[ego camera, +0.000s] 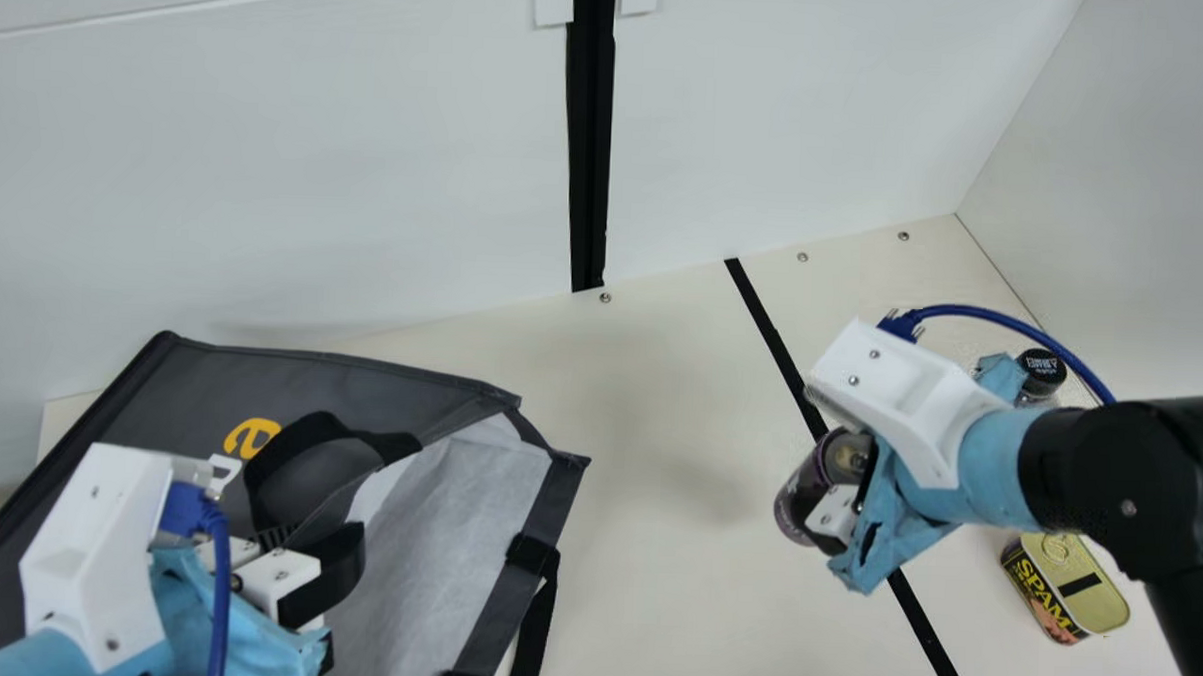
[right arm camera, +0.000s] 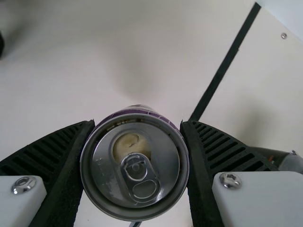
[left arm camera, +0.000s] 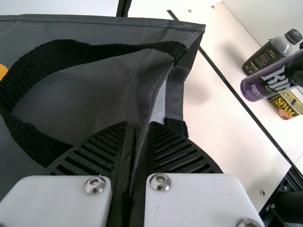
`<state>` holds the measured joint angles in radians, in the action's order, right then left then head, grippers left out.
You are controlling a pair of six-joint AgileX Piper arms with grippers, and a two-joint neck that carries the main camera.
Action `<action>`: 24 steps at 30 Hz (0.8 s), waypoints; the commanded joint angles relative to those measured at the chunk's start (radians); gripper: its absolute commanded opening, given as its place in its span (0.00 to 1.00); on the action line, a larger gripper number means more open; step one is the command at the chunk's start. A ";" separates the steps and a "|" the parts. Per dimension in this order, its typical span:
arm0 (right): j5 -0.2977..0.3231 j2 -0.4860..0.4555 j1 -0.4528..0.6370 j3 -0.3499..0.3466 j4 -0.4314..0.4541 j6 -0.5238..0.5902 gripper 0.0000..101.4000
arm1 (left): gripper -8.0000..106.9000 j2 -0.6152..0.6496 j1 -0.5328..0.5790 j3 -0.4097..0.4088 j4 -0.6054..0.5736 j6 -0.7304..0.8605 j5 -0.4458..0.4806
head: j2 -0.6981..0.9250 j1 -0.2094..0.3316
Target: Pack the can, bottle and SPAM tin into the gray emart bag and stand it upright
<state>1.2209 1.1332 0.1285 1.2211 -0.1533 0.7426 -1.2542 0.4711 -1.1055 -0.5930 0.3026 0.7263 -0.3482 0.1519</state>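
Can snug between the right gripper's jaws, bag's edge between the left gripper's narrow jaws

"SPAM" in yellow letters on the tin's side. Yellow "e" on the gray bag. White "KIN" on the purple can, the rest of the word hidden; smaller purple print below. Print on the bottle and its cap too small to read.

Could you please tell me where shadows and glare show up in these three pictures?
Main view: a faint, soft-edged shadow on the table between the bag and the can. Left wrist view: soft shadow patches on a bright table, glints on the screws. Right wrist view: highlights on the metal lid, diffuse shadows beyond.
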 commanded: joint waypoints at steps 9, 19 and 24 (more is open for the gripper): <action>-0.001 -0.029 -0.081 -0.039 -0.019 -0.025 0.00 | 0.00 0.000 0.000 0.000 0.000 0.000 0.000 | -0.001 0.023; -0.001 -0.047 -0.127 -0.061 -0.043 -0.039 0.00 | 0.00 0.000 0.000 0.000 0.000 0.000 0.000 | -0.001 0.023; -0.001 -0.057 -0.143 -0.059 -0.059 -0.047 0.00 | 0.00 0.000 0.000 0.000 0.000 0.000 0.000 | -0.001 0.023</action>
<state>1.2200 1.0771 -0.0116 1.1599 -0.2070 0.6959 -1.2542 0.4711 -1.1055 -0.5930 0.3026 0.7263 -0.3482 0.1519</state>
